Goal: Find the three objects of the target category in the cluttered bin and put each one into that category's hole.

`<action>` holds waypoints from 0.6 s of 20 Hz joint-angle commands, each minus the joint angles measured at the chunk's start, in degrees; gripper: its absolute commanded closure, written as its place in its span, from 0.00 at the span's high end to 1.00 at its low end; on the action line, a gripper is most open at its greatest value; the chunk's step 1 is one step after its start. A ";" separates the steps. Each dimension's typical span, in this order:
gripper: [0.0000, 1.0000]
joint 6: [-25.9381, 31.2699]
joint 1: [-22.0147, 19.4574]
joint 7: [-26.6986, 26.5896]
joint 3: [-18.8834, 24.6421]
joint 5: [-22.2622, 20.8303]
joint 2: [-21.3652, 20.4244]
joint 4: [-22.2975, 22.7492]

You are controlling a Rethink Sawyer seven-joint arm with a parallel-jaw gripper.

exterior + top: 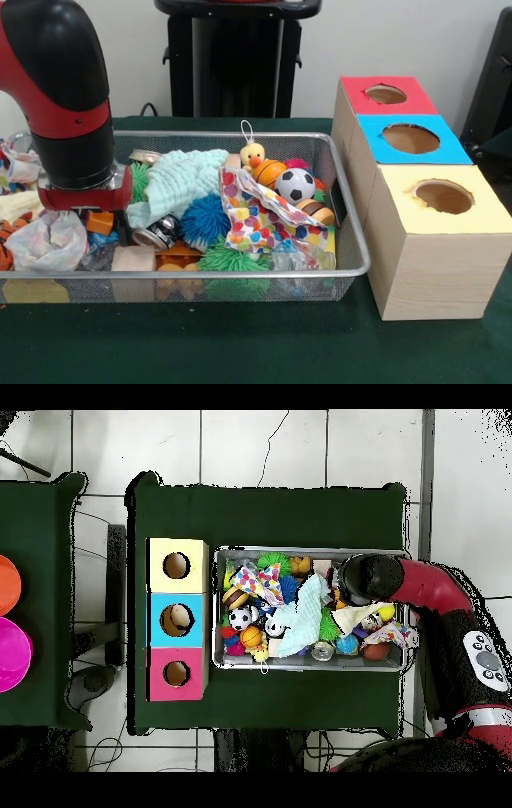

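The wire-mesh bin [352, 216] is full of clutter; it also shows in the overhead view [310, 552]. A white crinkly plastic bag [48, 238] with red print lies at the bin's front left. Another printed bag [20, 164] sits at the back left edge. A clear crinkly film [300, 256] lies at the front right of the bin. My gripper [84, 204] is lowered into the left part of the bin, just behind the first bag; its tips are hidden by the clutter. In the overhead view the arm's end [362, 579] covers the bin's upper right part.
Three wooden boxes with holes stand beside the bin: red top [386, 94], blue top [410, 138], yellow top [444, 196]. The bin also holds a mint cloth [180, 180], a polka-dot cloth [256, 220], a soccer ball [294, 184], spiky balls, a duck and a can.
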 commanded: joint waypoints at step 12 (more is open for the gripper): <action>1.00 -3.16 -0.08 -5.04 0.34 -2.95 4.16 1.43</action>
